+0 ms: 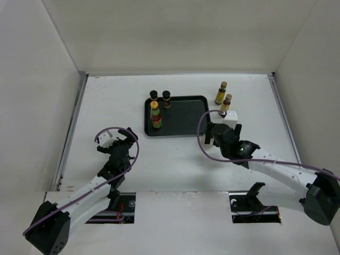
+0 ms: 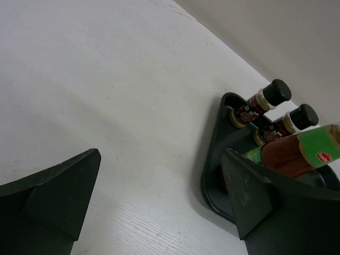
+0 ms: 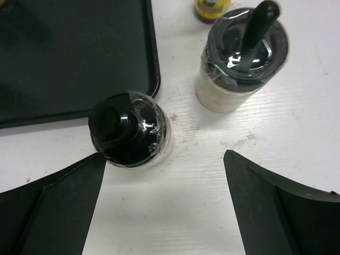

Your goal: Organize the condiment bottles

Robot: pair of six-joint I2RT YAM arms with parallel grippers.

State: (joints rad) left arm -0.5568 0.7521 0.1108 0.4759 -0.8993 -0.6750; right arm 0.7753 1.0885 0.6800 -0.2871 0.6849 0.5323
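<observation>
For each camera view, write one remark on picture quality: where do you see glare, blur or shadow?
Right wrist: white glare spots on the shiny wrapped caps of the near jar and the far jar. Left wrist: the left gripper looks soft-edged, the two black-capped bottles sharper. Top external: even light, no hard shadows on the table.

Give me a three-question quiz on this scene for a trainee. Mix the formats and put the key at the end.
1. True or false: the red bottle stands on the black tray.
2. How many bottles are on that tray? A) two B) three C) five
3. Fill in: the two pale jars sit on the table, off the tray, just ahead of the open ____ end effector.
Key: 1 true; 2 B; 3 right.
</observation>
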